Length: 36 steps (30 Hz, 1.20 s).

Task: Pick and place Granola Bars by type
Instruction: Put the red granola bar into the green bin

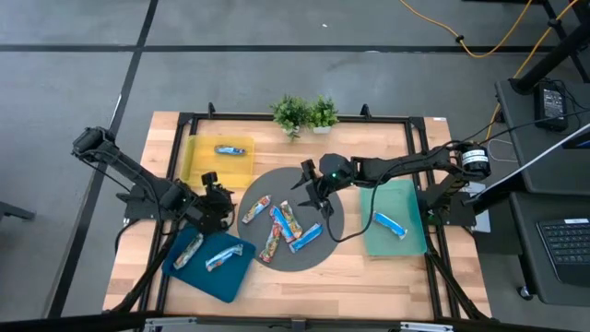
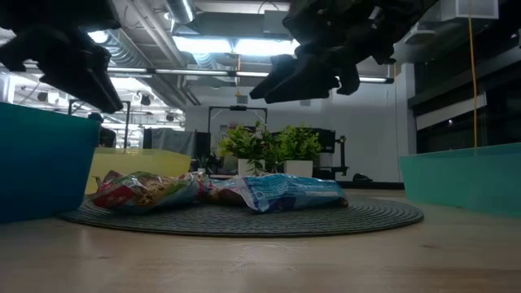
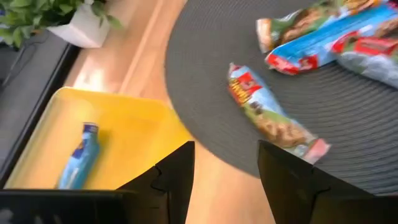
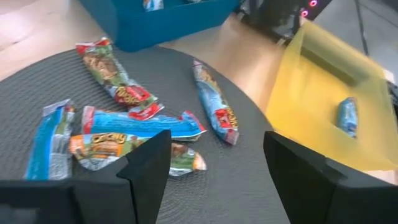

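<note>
Five bars (image 1: 281, 229) lie in a loose pile on the round grey mat (image 1: 263, 189) at table centre: one multicoloured bar (image 1: 255, 209) at the mat's 9 o'clock side, set apart from the rest; two more multicoloured ones and two blue ones overlap toward 6 o'clock. In the right wrist view the pile (image 4: 118, 134) lies just ahead of the fingers, and the lone bar (image 4: 215, 112) lies nearer the mat's edge toward the yellow tray.

Yellow tray (image 1: 195, 164) sits at the mat's 10 o'clock and holds one blue bar (image 1: 230, 149). Dark blue tray (image 1: 230, 281) at the mat's 7 o'clock holds two bars, a silver-grey one (image 1: 188, 250) and a blue one (image 1: 221, 260). Green tray (image 1: 412, 217) at the mat's 3 o'clock holds one blue bar (image 1: 390, 223).

Left gripper (image 1: 218, 205) hangs above the mat's 9 o'clock edge, between the yellow and blue trays, fingers spread, nothing in them; in its wrist view the lone bar (image 3: 275, 117) lies just past the fingertips. Right gripper (image 1: 313, 189) hangs over the mat's 2 o'clock part, fingers spread wide, empty.

Two small potted plants (image 1: 304, 114) stand at the table's 12 o'clock edge.
</note>
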Available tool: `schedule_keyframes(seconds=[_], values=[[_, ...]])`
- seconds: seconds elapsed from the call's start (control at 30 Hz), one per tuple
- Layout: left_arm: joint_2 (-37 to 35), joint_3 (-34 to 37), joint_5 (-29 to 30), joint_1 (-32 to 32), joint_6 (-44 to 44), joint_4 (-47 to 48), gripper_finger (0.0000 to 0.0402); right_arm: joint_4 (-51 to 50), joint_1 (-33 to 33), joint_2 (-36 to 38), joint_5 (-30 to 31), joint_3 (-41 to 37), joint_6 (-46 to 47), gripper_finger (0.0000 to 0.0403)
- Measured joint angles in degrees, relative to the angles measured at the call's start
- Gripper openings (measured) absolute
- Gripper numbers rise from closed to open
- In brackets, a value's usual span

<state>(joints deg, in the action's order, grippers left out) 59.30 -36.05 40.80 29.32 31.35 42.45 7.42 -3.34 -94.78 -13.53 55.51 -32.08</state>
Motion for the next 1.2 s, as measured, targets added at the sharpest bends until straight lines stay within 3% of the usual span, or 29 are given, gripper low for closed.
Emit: schedule_keyframes(seconds=[0.4,0.67,0.9,1.2], values=[[0.0,0.0,5.8,-3.3,1.3,4.6,0.0150,-4.7,2.5,0.0,-0.1,0.0,-3.9,0.0257],[0.0,0.0,13.8,-4.5,2.0,3.6,0.0150,-2.6,2.7,-1.6,1.9,0.6,-4.2,0.0257],[0.0,0.0,18.9,-4.5,2.4,1.3,0.0146,-10.0,1.8,-8.4,0.3,11.4,-9.4,0.0257],[0.0,0.1,19.6,-4.3,4.0,-0.1,0.0144,-27.6,1.6,-22.4,0.4,31.3,-21.5,0.0257]])
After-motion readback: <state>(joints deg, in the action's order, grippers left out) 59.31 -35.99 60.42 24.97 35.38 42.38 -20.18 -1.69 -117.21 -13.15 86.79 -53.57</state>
